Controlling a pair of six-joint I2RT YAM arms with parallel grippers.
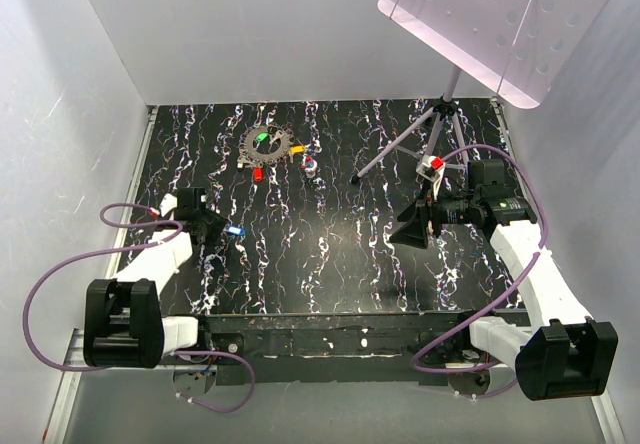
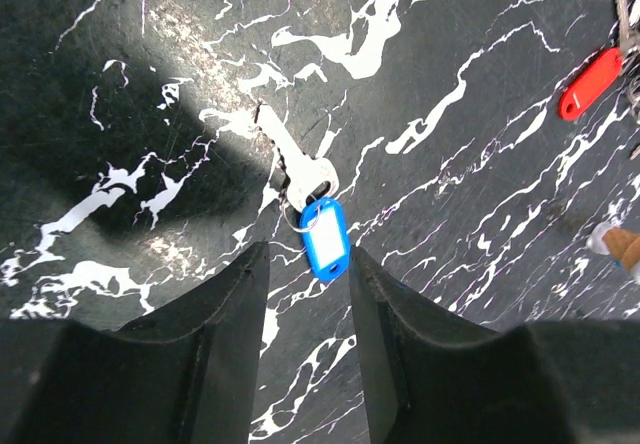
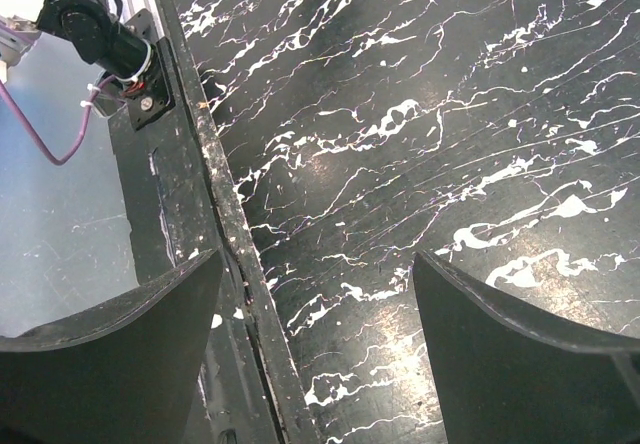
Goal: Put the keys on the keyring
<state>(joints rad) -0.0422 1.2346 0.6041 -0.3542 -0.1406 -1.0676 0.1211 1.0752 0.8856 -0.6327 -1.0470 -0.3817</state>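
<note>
The keyring (image 1: pixel 268 142) lies at the far left-middle of the black marbled table, with grey keys fanned around it and a green cap on it. A yellow-capped key (image 1: pixel 296 149) and a red-tagged key (image 1: pixel 258 174) lie beside it. A grey key (image 2: pixel 290 154) with a blue tag (image 2: pixel 325 236) lies on the table in front of my left gripper (image 2: pixel 308 252), which is part open, with the tag's near end at its fingertips. The blue tag also shows in the top view (image 1: pixel 235 231). My right gripper (image 3: pixel 315 264) is open and empty over the table's right-middle.
A tripod stand (image 1: pixel 425 139) with a pale perforated board (image 1: pixel 500 24) stands at the back right, close to my right arm. A small red-white-blue object (image 1: pixel 310 163) lies near the keyring. A beige lump (image 2: pixel 625 246) lies right of the left gripper. White walls surround the table.
</note>
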